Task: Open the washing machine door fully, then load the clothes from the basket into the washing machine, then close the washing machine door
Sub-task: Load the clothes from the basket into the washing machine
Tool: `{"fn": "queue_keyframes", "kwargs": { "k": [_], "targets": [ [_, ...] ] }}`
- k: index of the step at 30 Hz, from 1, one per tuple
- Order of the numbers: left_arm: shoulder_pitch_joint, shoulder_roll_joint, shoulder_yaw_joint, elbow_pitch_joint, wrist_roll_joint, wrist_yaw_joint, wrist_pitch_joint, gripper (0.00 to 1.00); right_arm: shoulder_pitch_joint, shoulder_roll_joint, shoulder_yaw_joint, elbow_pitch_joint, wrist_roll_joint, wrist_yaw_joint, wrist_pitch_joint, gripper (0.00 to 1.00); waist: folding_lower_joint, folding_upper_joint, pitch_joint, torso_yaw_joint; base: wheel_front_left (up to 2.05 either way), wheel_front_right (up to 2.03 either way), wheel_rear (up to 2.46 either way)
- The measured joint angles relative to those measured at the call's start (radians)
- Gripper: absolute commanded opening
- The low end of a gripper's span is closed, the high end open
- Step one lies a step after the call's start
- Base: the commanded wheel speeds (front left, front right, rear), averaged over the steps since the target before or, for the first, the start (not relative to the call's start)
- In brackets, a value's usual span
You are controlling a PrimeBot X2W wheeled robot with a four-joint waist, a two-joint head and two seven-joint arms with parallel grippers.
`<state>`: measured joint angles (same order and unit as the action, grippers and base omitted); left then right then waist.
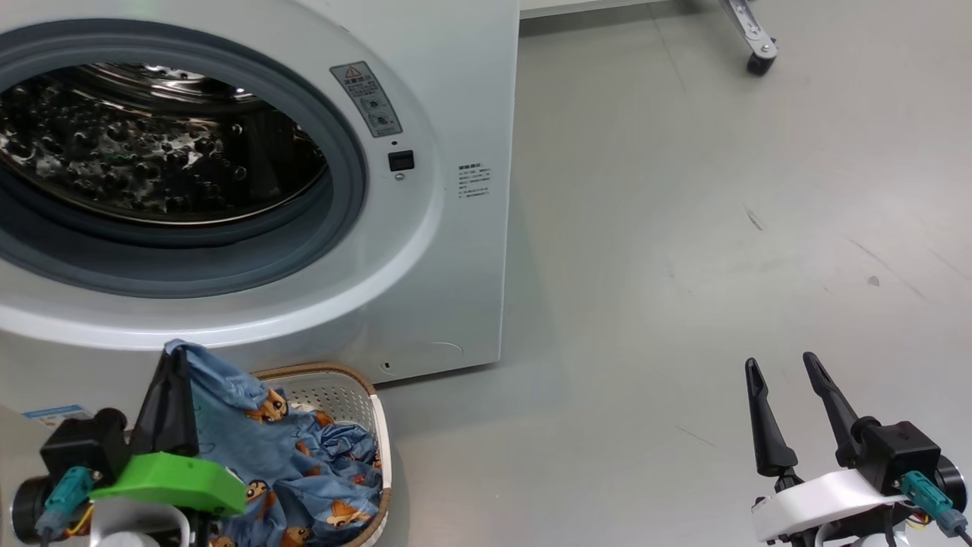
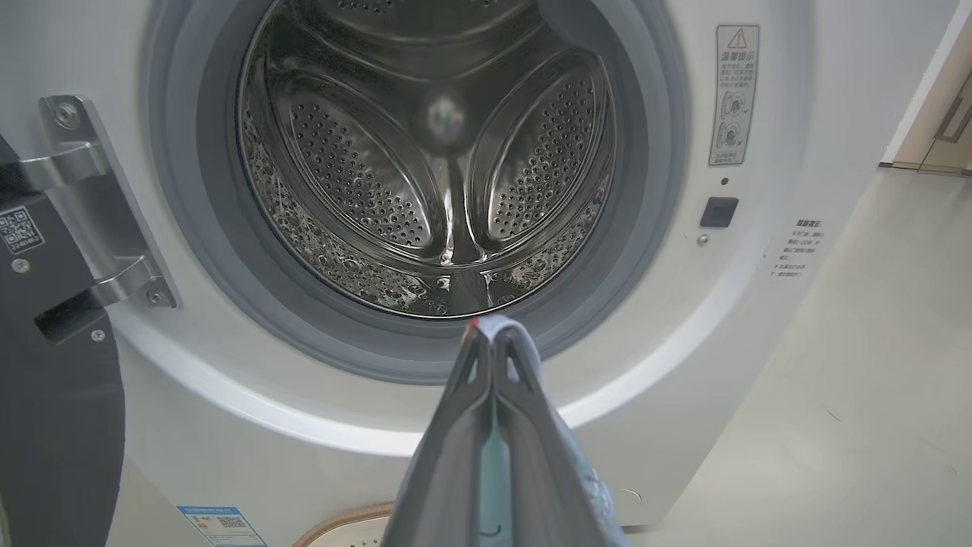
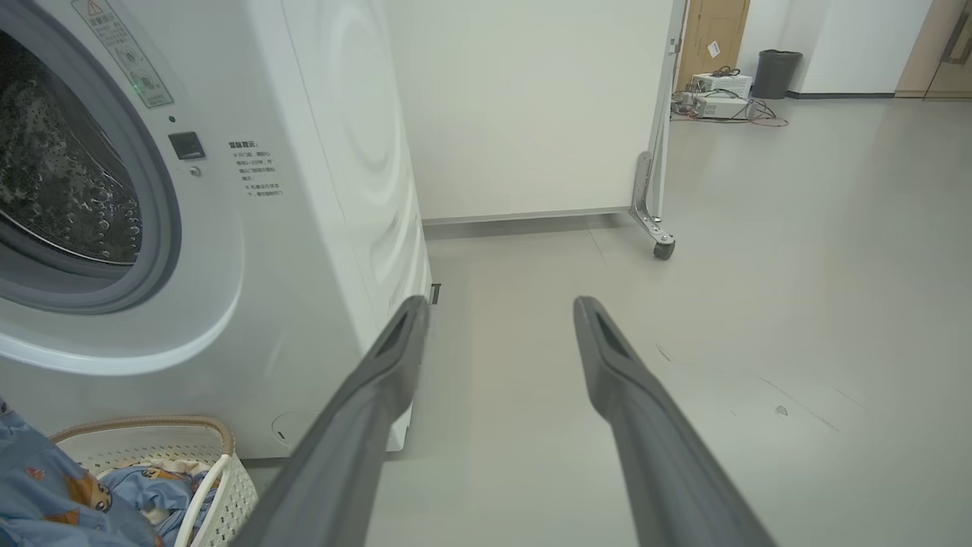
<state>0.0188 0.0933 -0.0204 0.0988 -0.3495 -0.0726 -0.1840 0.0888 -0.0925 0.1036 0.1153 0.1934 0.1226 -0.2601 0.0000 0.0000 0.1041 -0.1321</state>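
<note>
Up goes the left gripper point(image 1: 175, 355), above the basket point(image 1: 338, 389), fingers pinched tight on a fold of the clothes point(image 1: 258, 433). Blue fabric with orange cartoon figures hangs from the tips and trails down into the basket. The rest of the pile lies bunched against the basket's right wall. The basket sits on the floor point(image 1: 683, 228) at the foot of the washing machine point(image 1: 456, 114), under its front lower edge. In the left wrist view the closed tips point at the bottom of the grey gasket point(image 2: 228, 289), with the steel drum point(image 2: 440, 175) behind it. The door point(image 2: 61, 425) stands swung open at the left on its hinge point(image 2: 99, 197). Over on the right, the right gripper point(image 1: 781, 363) hangs above the floor, fingers spread wide, holding nothing.
</note>
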Motion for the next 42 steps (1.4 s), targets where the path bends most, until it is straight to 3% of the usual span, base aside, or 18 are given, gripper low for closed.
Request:
{"fn": "queue_keyframes", "kwargs": {
  "k": [23,29,42],
  "targets": [
    [-0.324,0.149,0.118,0.121,0.0,0.057,0.133,0.0,-0.068,0.031,0.035,0.013,0.009,0.0,0.0,1.0,0.0,0.0,0.13,-0.181,0.0,0.0,0.0],
    [-0.444,0.186,0.12,0.147,0.006,0.057,0.161,0.0,-0.09,0.031,0.039,0.013,0.009,0.0,0.0,1.0,0.0001,0.0,0.184,-0.199,0.0,0.0,0.0],
    [-0.641,0.199,0.148,0.258,0.006,0.079,0.141,0.0,-0.149,0.028,0.077,0.01,0.004,0.0,0.0,1.0,0.0001,0.0,0.308,-0.197,0.0,0.0,0.0]
  ]
}}
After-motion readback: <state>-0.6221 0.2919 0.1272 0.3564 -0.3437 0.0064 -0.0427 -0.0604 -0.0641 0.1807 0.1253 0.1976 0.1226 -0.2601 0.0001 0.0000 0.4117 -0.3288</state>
